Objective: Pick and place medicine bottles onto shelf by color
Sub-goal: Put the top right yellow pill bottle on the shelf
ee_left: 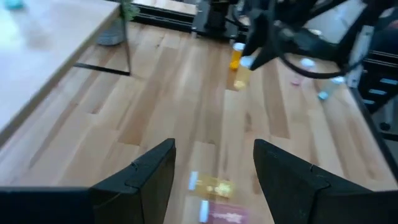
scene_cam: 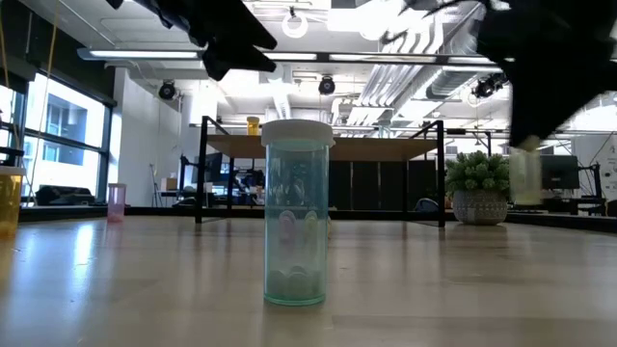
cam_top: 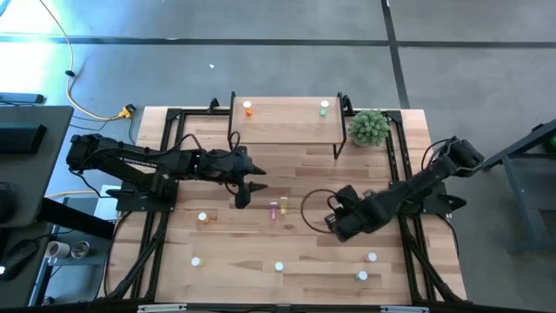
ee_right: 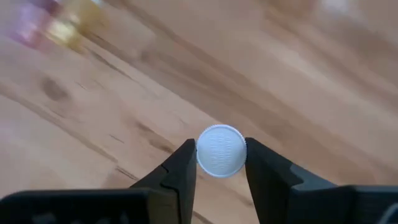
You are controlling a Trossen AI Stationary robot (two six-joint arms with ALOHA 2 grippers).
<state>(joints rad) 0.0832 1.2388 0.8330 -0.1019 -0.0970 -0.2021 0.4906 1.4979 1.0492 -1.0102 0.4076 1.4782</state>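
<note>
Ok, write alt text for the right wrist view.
The right pincer closes its two dark fingers around a bottle's round white cap, seen from above. Below lies the wooden tabletop; blurred pink and yellow bottles sit farther off.

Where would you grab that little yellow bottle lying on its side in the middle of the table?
Around its body, I'd say, coming straight down from above. The yellow bottle lies flat beside a pink bottle, so its round sides face outward. The left gripper hovers open above it. The pink one lies very close, so one of the jaws would need to slip between them.
</note>
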